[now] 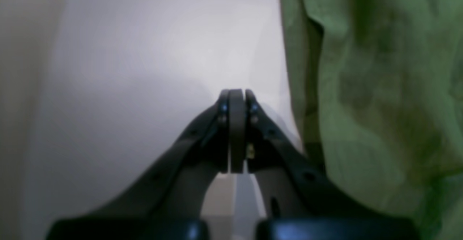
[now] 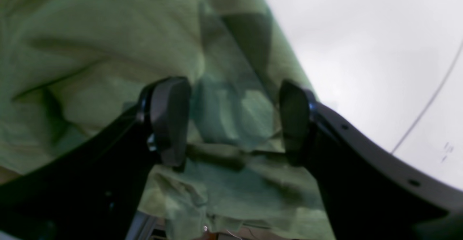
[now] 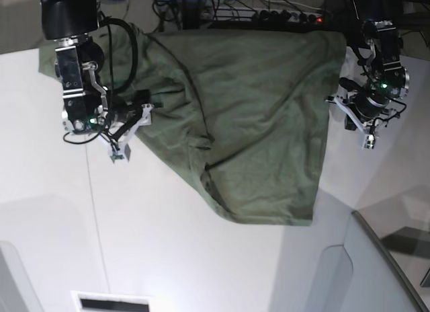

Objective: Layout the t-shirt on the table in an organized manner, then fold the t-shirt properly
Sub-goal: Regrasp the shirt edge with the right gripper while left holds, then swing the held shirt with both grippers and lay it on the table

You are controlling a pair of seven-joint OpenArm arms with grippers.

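A grey angled panel with a dark edge (image 3: 376, 258) is sitting at the near right corner, beside the large white smooth surface (image 3: 168, 245), which is carrying a thin dark seam line (image 3: 94, 211). Farther back, the plain olive-green soft cloth t-shirt (image 3: 248, 124) is lying rumpled across the middle, reaching the far edge. The right tool (image 2: 231, 120) is hovering spread over its cloth; the left tool (image 1: 237, 95) is pressed together, empty, just beside the shirt's edge. Dark cables (image 3: 269, 9) are lying beyond the surface.

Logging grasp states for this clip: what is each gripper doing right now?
Left gripper: shut, holding nothing, beside the t-shirt.
Right gripper: open over the shirt, gripping nothing.
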